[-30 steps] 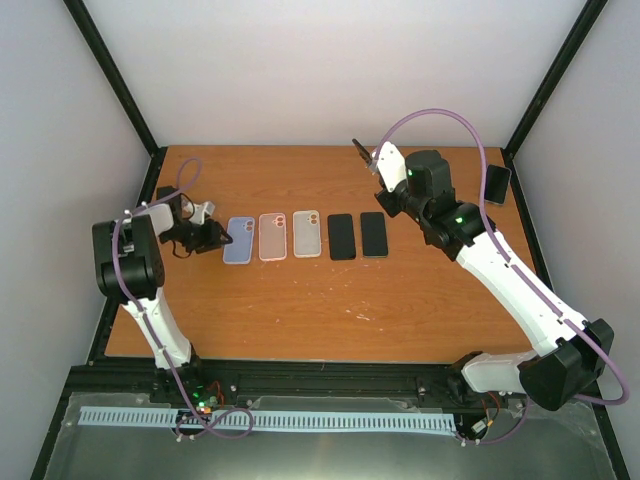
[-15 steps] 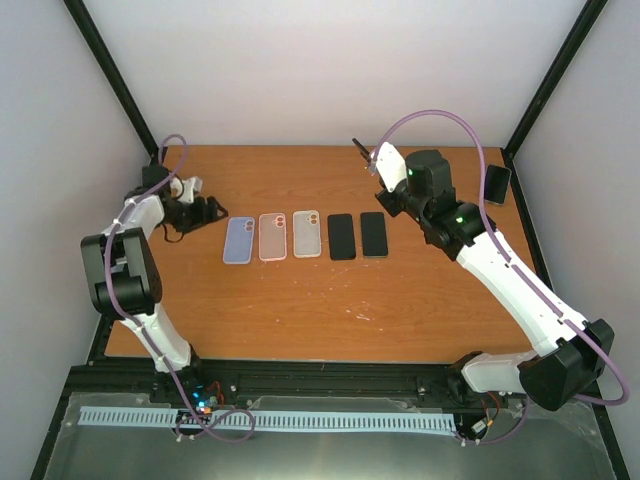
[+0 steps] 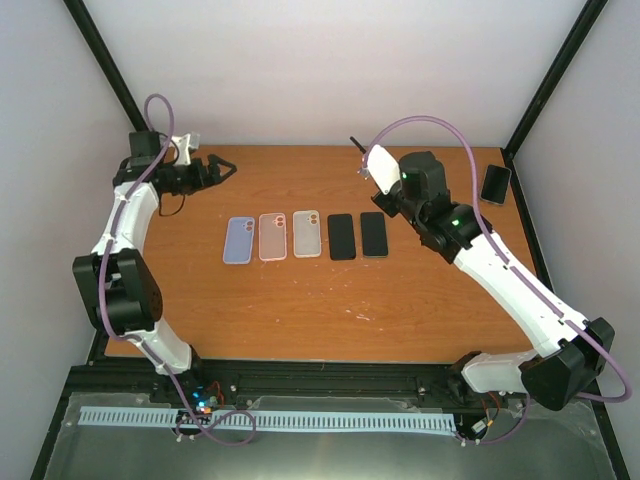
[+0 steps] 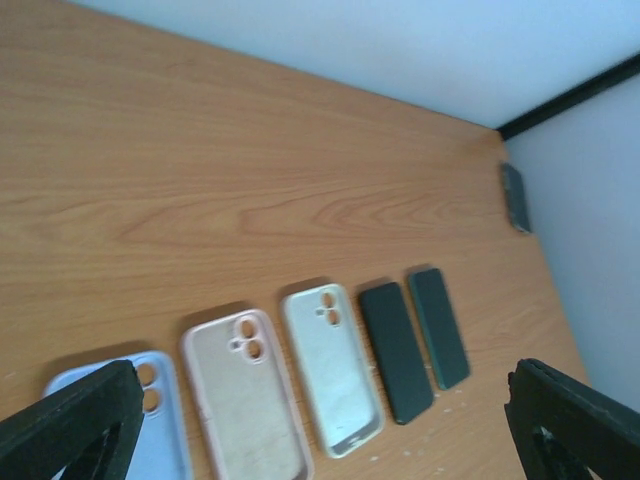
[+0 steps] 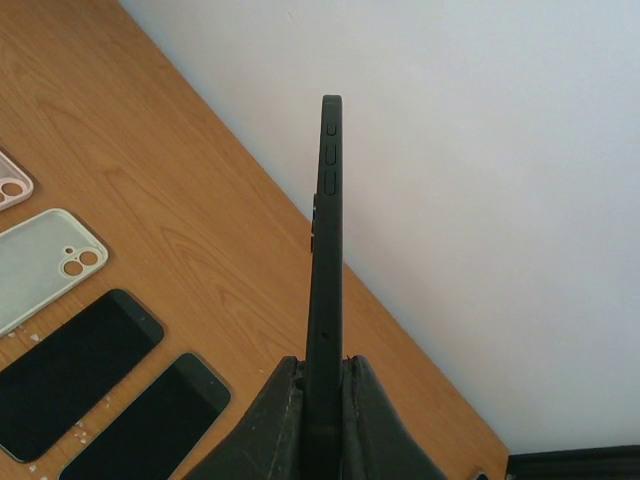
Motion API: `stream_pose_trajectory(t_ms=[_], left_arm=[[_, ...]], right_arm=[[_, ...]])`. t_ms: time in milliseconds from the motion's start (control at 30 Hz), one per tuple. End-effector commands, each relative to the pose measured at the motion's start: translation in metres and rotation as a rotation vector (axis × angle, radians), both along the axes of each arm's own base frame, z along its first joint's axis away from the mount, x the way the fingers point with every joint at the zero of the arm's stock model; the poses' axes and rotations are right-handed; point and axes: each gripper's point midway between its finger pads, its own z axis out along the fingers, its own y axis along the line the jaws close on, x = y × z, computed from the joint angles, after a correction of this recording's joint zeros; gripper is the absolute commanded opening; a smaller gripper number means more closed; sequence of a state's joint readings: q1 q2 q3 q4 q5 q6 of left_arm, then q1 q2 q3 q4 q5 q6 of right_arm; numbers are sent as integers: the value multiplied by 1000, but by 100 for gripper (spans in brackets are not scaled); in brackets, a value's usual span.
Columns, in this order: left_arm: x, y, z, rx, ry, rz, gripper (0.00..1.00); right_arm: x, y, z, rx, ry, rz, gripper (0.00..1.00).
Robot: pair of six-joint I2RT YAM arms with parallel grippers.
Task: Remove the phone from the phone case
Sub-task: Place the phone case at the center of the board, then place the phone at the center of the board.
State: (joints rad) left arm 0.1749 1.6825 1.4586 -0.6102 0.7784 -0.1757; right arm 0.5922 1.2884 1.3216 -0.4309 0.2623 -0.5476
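Observation:
My right gripper (image 3: 366,164) (image 5: 323,375) is raised over the back of the table and shut on a black phone case (image 5: 327,230) (image 3: 356,148), held upright and edge-on. Its side buttons show. I cannot tell the phone apart from the case at this angle. My left gripper (image 3: 222,168) (image 4: 320,405) hangs wide open and empty at the back left, apart from everything, looking down on the row of cases.
On the table lie, in a row, a blue case (image 3: 238,240), a pink case (image 3: 273,236) (image 4: 245,385), a pale case (image 3: 307,233) (image 4: 332,370) and two dark phones (image 3: 342,236) (image 3: 374,234). Another dark phone (image 3: 496,184) leans at the right back edge.
My left arm has swung up and back from beside the blue case to the back left, and its gripper has opened wide. My right gripper stayed in about the same place, still holding the case.

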Motion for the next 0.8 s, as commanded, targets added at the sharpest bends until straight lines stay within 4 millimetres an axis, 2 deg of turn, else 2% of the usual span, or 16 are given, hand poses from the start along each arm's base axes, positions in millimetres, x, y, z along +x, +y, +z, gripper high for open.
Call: stream_pose_trajectory(t_ms=[0,133,300,467,767], left_arm=[[-4,-39,69,-89,-146,-100,100],[-11,-65,97,-182,-182,-173,100],[-21,-101,117,-247,-201,-270,100],[-27,-129,124,-288,-204,-336,100],[-31,-165,130,-373,-183,-406,100]], right_arm=[[-3,-2,48,17,-157,-22,3],[-2,1,49,-18,-184,-32,3],[-2,5,45,-81,-221,-43,3],[-3,11,42,-128,-254,-48,3],[-7,24,36,-190,-297,-42,3]])
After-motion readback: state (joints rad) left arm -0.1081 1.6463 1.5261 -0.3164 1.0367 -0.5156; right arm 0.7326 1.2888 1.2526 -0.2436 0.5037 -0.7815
